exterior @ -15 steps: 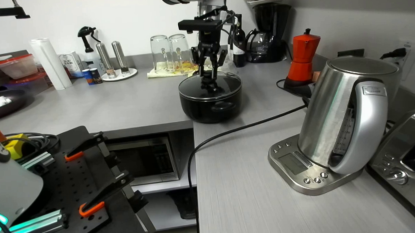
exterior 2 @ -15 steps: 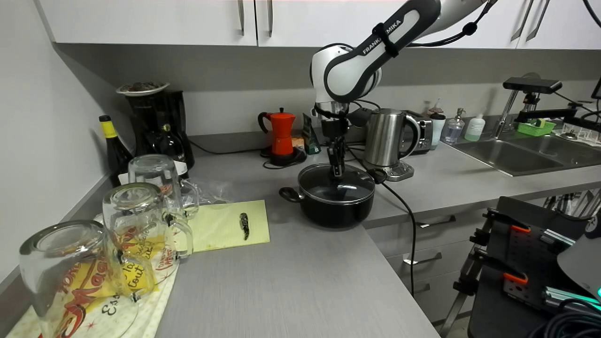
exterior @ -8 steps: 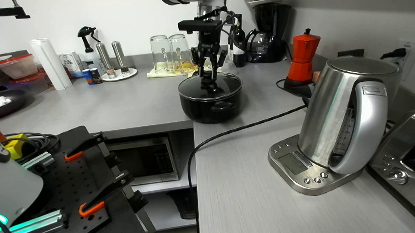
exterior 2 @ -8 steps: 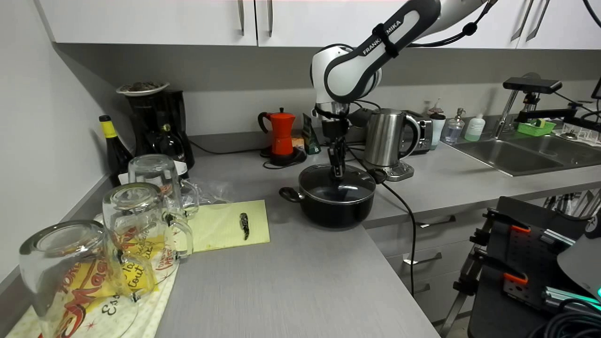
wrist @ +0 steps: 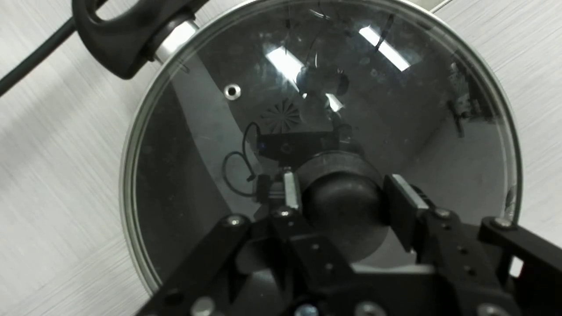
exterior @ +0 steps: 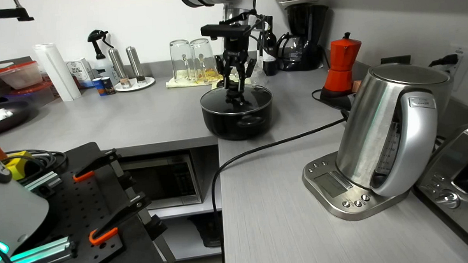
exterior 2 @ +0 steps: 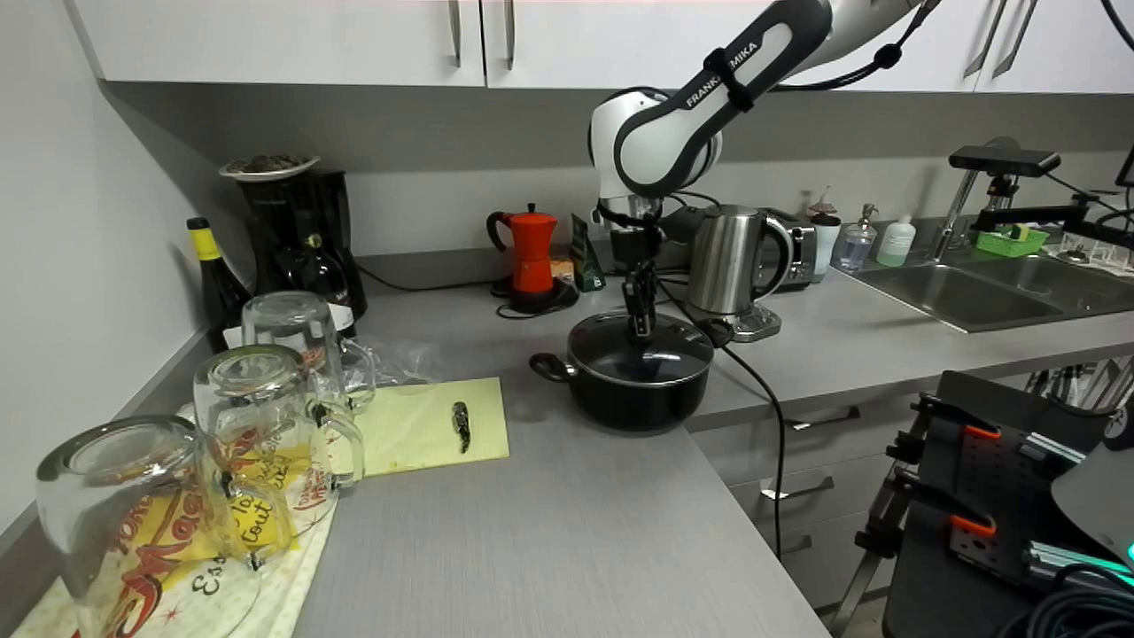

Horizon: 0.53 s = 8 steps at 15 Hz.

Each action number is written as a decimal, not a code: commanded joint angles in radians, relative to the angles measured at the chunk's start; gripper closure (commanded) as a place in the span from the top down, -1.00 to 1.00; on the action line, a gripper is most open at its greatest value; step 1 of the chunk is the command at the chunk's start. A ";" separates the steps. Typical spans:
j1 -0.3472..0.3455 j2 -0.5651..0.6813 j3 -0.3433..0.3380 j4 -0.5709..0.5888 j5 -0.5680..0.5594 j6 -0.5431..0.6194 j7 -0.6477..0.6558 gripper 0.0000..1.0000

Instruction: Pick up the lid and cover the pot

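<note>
The clear-glass lid (exterior: 216,101) with its thin metal rim lies flat over the mouth of the black pot (exterior: 234,127); both also show in an exterior view, lid (exterior 2: 638,368) and pot (exterior 2: 633,409). In the wrist view the lid (wrist: 421,101) fills most of the picture, with a pot handle (wrist: 125,39) at upper left. My gripper (wrist: 341,193) points down at the lid's centre, its fingers closed against both sides of the dark knob (wrist: 342,210). It also shows in both exterior views (exterior: 234,86) (exterior 2: 640,323). The pot's inside is hidden below the dark glass.
A steel kettle (exterior: 382,134) and red moka pot (exterior: 341,65) stand nearby. A black cable (exterior: 265,146) runs past the pot. Glass mugs (exterior 2: 257,416) and a yellow cloth (exterior 2: 416,425) lie to one side. The counter's edge (exterior: 176,143) is close to the pot.
My gripper and the lid have moved together slightly, a little lower and to the right in an exterior view. The pot has shifted a little with them. The fingers stay at the knob.
</note>
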<state>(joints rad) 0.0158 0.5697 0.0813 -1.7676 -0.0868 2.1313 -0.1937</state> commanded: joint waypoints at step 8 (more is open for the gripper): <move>0.015 -0.068 -0.006 -0.042 -0.003 -0.006 0.008 1.00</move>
<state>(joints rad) 0.0178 0.5525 0.0814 -1.7688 -0.0869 2.1297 -0.1938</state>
